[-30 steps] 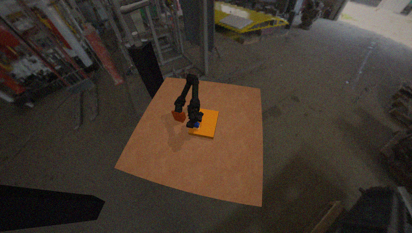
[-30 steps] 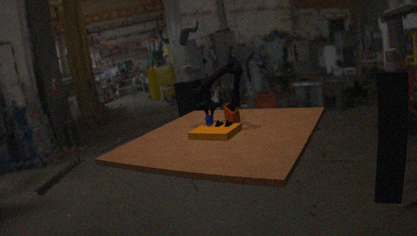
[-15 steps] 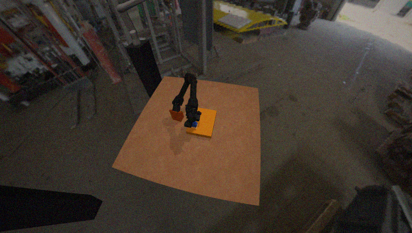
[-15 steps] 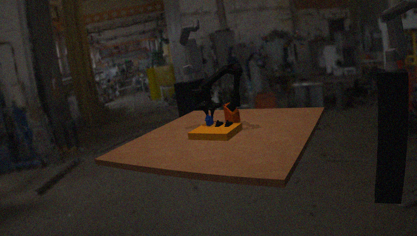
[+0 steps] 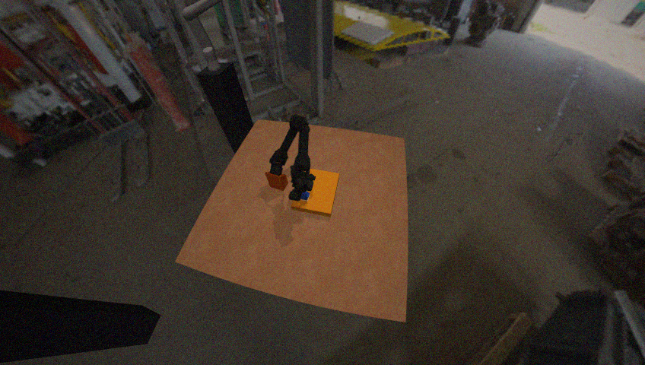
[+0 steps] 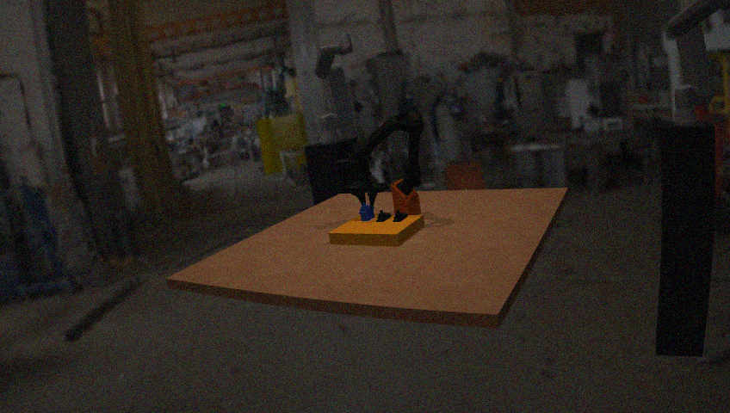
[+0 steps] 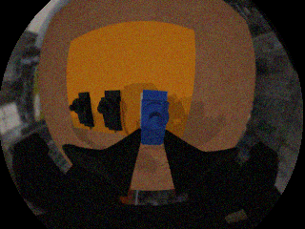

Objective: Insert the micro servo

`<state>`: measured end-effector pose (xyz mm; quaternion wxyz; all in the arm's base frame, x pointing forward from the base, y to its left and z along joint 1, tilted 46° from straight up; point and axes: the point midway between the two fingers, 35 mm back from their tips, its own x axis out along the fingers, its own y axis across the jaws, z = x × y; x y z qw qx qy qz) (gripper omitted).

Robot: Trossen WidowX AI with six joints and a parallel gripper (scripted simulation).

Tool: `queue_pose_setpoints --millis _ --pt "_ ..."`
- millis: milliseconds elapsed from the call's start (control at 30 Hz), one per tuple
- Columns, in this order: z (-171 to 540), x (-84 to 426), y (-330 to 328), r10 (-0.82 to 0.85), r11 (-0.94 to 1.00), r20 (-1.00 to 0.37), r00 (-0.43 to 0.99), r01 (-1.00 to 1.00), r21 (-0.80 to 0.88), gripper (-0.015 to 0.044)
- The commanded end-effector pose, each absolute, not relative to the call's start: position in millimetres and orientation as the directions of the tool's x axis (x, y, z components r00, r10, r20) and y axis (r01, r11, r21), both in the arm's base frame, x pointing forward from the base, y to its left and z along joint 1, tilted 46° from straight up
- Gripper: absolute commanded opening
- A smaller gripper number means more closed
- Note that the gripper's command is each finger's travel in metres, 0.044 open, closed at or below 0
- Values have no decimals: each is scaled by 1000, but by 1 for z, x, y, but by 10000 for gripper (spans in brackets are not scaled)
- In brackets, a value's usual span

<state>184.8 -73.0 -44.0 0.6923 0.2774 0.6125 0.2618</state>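
The blue micro servo [image 5: 305,195] [image 6: 366,212] [image 7: 154,116] is held upright at or just above the orange-yellow deck [image 5: 323,194] [image 6: 368,237] [image 7: 133,52]. My gripper [image 6: 369,201] [image 7: 152,132] is shut on it, one finger on each side of its body. The round output-shaft side shows in the wrist view. The servo and fingers hide the marked pocket and its side notch. A thin pale strip shows along the servo's left edge in the wrist view. Any small gap under the servo, its ears' contact and its cable cannot be made out.
Two black servos [image 6: 383,216] [image 6: 399,216] [image 7: 85,110] [image 7: 111,111] sit in a row on the deck beside the held one. An orange-red block [image 5: 276,180] [image 6: 407,200] stands by the arm's base. The deck lies on a brown table [image 5: 353,253] [image 6: 358,276].
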Motion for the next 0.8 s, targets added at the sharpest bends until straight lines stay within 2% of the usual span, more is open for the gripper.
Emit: queue_pose_setpoints --millis 0,767 --pt "-47 185 -70 703 707 -701 115 -16 707 0" --pt "-59 188 -57 704 707 -701 116 -17 707 0"
